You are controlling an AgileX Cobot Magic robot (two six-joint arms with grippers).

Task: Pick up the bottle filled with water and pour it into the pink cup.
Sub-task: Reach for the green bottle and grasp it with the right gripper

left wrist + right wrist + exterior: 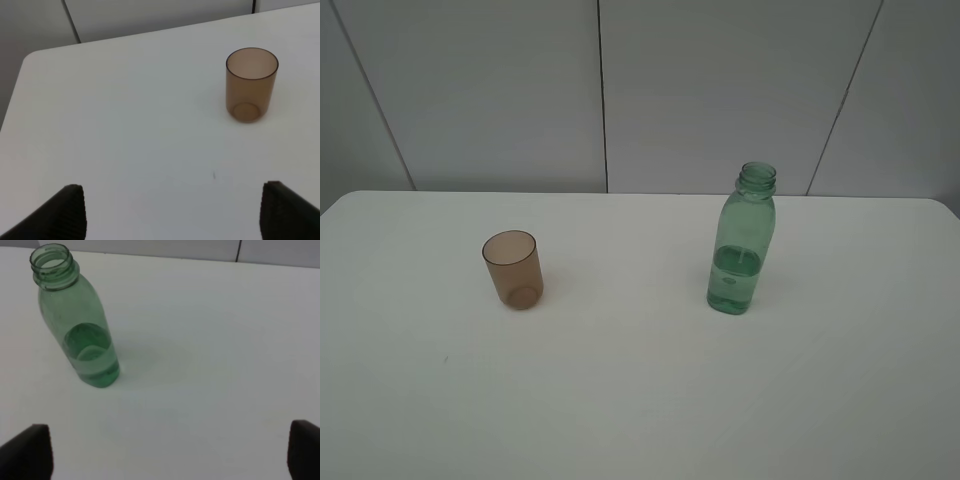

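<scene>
The green bottle [743,243] stands upright and capless on the right half of the white table, water filling its lower part. The pink cup [513,269] stands upright and empty on the left half. Neither arm shows in the exterior high view. In the left wrist view the cup [251,84] stands well ahead of my left gripper [172,212], whose black fingers are spread wide with nothing between them. In the right wrist view the bottle [75,320] stands ahead and off to one side of my right gripper [170,452], which is also wide open and empty.
The white table [640,400] ends at a grey panelled wall [600,90] behind. Its rounded far-left corner [30,55] shows in the left wrist view. A tiny dark speck [446,359] lies near the cup.
</scene>
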